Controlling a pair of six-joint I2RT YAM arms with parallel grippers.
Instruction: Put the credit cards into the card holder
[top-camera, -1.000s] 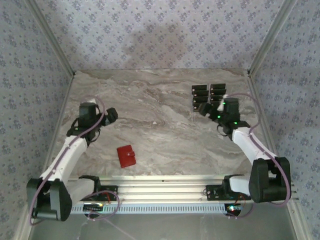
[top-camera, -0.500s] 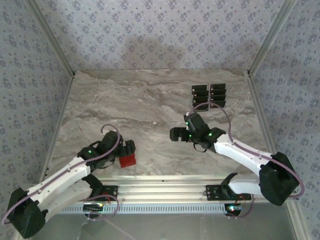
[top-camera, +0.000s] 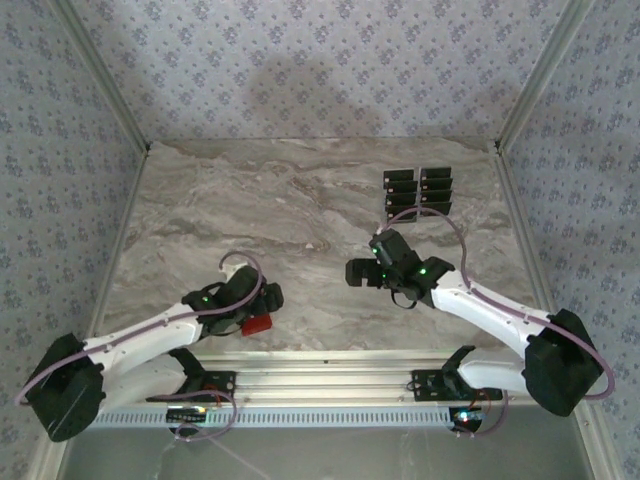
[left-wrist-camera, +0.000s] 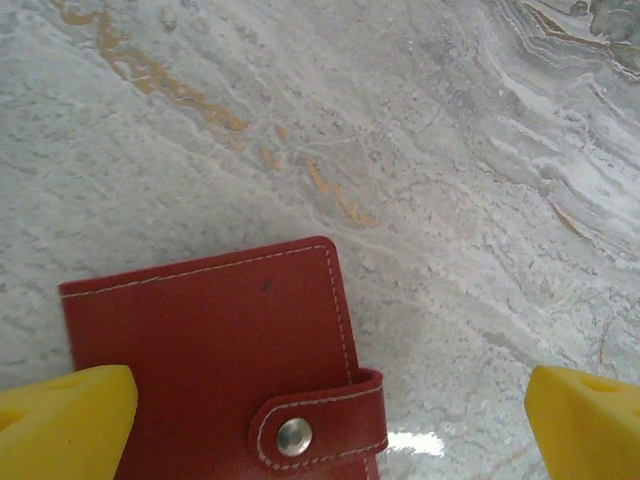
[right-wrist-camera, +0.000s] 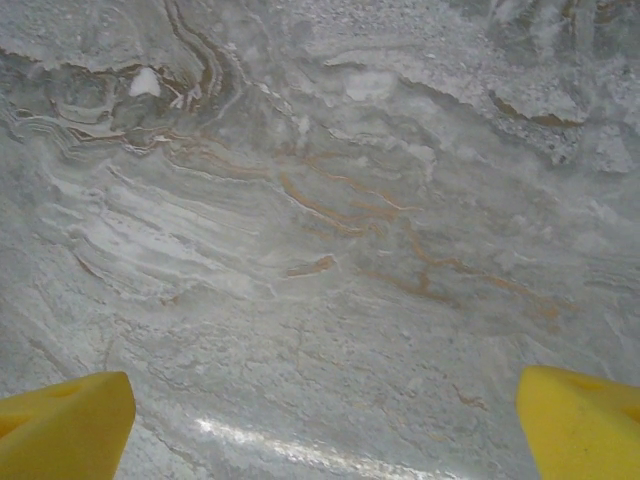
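Open left end effector (left-wrist-camera: 322, 425) hangs over the wallet (left-wrist-camera: 200, 350), lower left of frame; right end effector (top-camera: 356, 272), also open, is farther.

card holder (top-camera: 259, 324) — near left, cards (top-camera: 418, 190) far right

A staged robot test cell is indicated. A marble-patterned tabletop (top-camera: 300, 210) is boxed in at its far and side edges by panels papered in a small floral print (top-camera: 320, 70), which are joined by bare metal corner posts (top-camera: 108, 85). An aluminium rail (top-camera: 330, 385) carrying two white robot arms (top-camera: 150, 335) is fixed along its near edge.
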